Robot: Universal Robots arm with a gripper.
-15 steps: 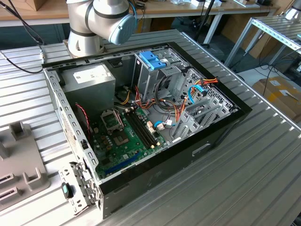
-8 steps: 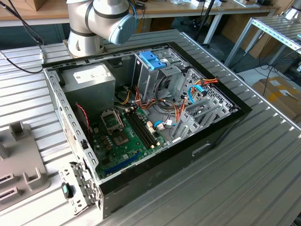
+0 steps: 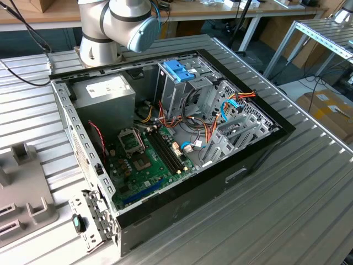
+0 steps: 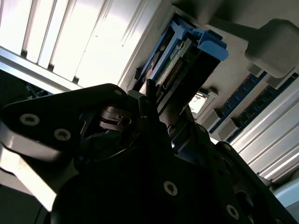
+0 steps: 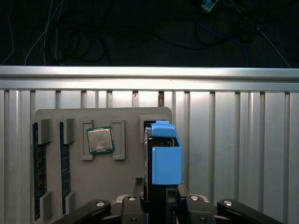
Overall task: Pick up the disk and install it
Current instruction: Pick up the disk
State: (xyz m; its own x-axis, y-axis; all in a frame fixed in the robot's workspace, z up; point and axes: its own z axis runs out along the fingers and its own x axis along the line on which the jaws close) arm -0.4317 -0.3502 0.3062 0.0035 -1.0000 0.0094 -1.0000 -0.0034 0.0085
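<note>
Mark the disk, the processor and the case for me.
disk [image 5: 166, 161]: first wrist view, blue carrier face.
processor [image 5: 100, 140]: first wrist view, middle of metal lid.
case [image 3: 182, 210]: exterior view, black side wall.

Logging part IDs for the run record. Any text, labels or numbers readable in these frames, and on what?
No text can be read.
Power supply white label: print too small.
Processor in the grey tray: lid markings blurred.
Cardboard box label: too small.
The disk: no print on the blue side that shows.
</note>
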